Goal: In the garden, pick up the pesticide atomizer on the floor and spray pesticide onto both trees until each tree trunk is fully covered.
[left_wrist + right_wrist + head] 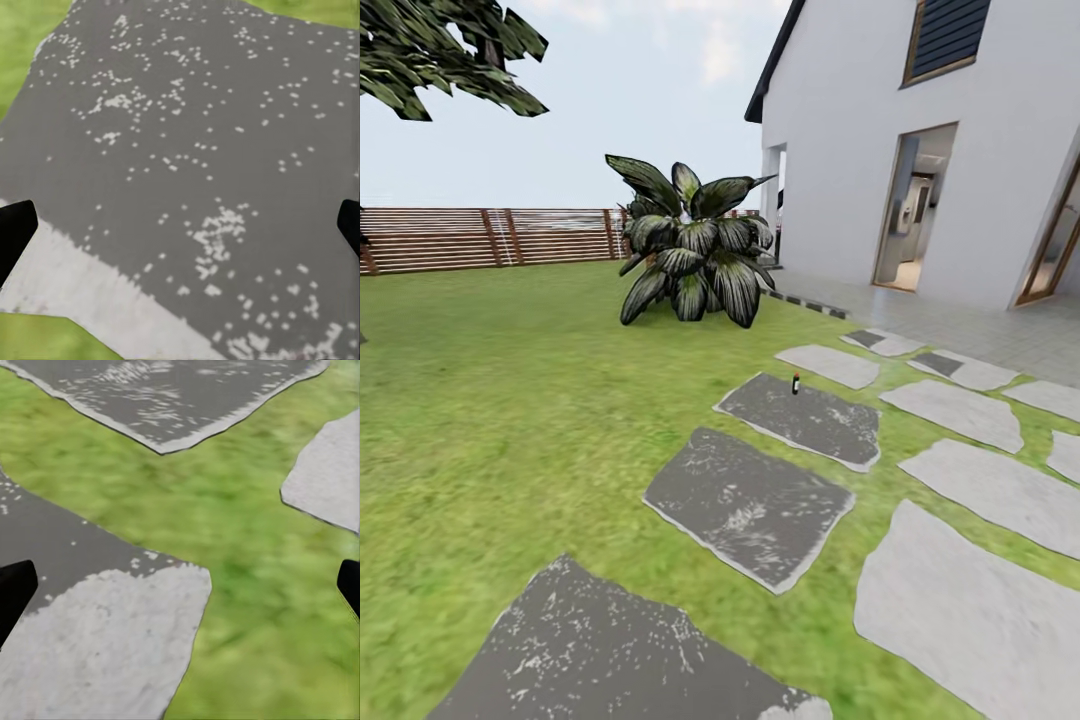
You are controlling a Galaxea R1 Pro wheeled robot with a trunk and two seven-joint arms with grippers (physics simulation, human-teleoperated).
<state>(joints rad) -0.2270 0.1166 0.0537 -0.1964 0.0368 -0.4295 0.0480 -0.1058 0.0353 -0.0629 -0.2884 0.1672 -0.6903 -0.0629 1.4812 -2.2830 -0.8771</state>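
From my head camera, reading left to right, I see dark foliage [450, 50] of a tree hanging in at the upper corner, a brown slatted fence [490, 238] along the far edge of the lawn [510, 420], then a broad-leaved dark shrub [695, 255] standing on the grass, and at the right the white house [960, 150] with an open doorway [915, 210]. A path of flat stepping stones runs from near me toward the house, dark ones on the left and pale ones on the right. The pesticide atomizer [795, 383] stands upright on the far part of a dark stone [805, 420], small and well ahead of me, in front of the shrub. My wrist cameras give what the head misses: my left gripper [180, 229] hangs over a dark speckled slab [187, 135], its fingertips [15, 232] at either edge of the frame, spread wide with nothing between them. My right gripper [180, 589] hangs the same way, spread wide and holding nothing, over a strip of grass [262, 585] between a pale slab [105, 645] and other stones.
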